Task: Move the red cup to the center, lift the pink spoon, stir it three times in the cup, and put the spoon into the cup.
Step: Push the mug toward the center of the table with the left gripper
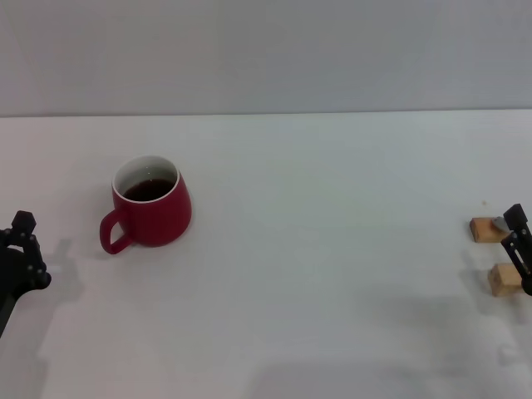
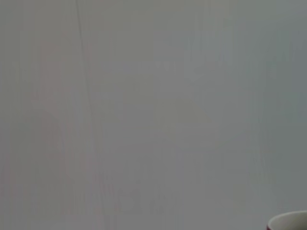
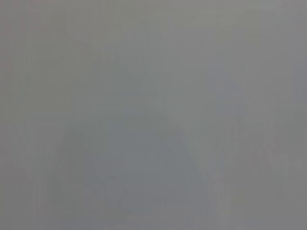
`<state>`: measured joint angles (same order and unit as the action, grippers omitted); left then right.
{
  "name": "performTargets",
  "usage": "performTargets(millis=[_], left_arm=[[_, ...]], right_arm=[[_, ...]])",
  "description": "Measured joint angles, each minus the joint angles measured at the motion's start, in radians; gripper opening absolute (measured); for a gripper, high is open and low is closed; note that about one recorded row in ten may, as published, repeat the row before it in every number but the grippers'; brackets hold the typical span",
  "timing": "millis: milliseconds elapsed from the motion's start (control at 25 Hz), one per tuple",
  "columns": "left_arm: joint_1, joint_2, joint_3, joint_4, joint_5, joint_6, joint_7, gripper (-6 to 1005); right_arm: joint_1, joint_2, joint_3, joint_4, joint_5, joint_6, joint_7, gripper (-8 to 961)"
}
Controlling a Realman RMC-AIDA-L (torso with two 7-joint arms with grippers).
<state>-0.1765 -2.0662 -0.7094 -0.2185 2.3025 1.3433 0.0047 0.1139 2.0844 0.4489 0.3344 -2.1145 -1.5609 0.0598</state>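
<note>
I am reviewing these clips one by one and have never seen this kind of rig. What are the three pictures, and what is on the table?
It is a two-armed robot. The head view looks down on a white table. The red cup, holding dark liquid, stands left of the middle. The left gripper sits at the left edge, the right gripper at the right edge beside two wooden blocks. Neither holds anything. The wrist views show almost only blank surface; the left one catches a cup rim.

You see only a cut-off sliver of the red cup's [image 2: 290,221] rim at the left wrist view's edge. Beside the wooden blocks [image 1: 495,253], the right gripper [image 1: 519,248] hides most of the pink spoon and is cropped, so its fingers are unreadable.
</note>
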Motion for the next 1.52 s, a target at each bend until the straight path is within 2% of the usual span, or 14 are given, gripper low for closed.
performTargets(millis=[440,1080,1520], left_arm=[[-0.057,0.003,-0.011,0.033,0.000,-0.066,-0.012,-2],[-0.213,0.007,-0.022,0.128,0.007,-0.199,-0.056,-2],[-0.257,0.011,-0.013,0.168,0.009,-0.238,-0.052,-2]], right_arm=[[-0.010,-0.002,-0.019,0.001,-0.001,-0.022,0.000,693],[-0.058,-0.001,-0.043,0.004,0.001,-0.087,0.000,694],[-0.060,0.000,-0.044,0.000,-0.001,-0.088,0.000,693]])
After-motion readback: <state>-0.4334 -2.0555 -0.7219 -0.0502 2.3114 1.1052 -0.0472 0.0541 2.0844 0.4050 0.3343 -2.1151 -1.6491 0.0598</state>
